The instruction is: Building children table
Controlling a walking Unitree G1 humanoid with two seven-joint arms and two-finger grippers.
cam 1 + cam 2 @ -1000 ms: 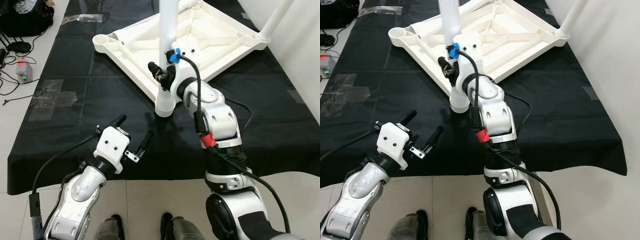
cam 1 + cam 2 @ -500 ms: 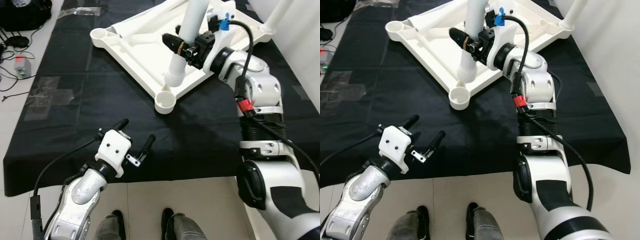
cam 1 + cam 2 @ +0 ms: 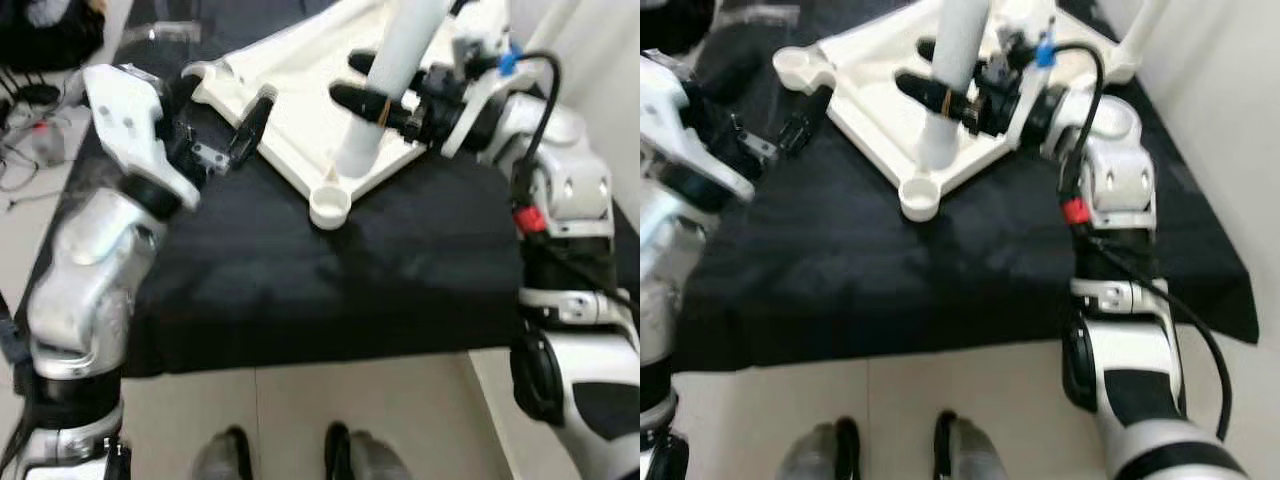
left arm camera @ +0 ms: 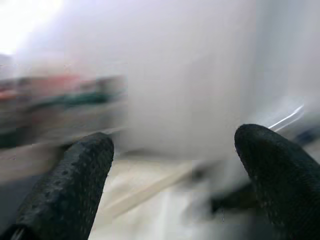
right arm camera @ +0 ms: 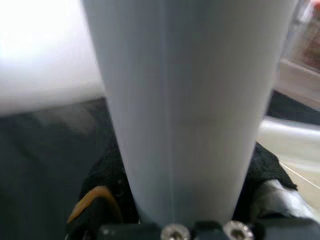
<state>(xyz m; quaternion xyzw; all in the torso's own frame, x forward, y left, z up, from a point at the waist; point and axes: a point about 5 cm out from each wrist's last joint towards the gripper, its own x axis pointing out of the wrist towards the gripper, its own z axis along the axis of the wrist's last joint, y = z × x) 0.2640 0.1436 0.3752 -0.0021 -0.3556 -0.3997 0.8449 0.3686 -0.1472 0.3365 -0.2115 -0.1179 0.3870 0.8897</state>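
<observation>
1. We see the right gripper [image 3: 385,103] pinching the white table leg [image 3: 385,90], its foot just above the upturned tabletop [image 3: 290,70]
2. Our left gripper [image 3: 222,120] hangs spread (blurred) beside that tabletop's near-left edge
3. The tabletop lies on black cloth [image 3: 300,260]

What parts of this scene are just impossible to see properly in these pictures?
- Top of the white leg: cut off by the upper edge in both eye views.
- Lower end of the leg, behind the empty corner socket of the upturned table: whether it touches is unclear.
- Left wrist view: background smeared by motion blur beyond the left gripper.
- Right wrist view: the leg hides what lies beyond the right gripper.
</observation>
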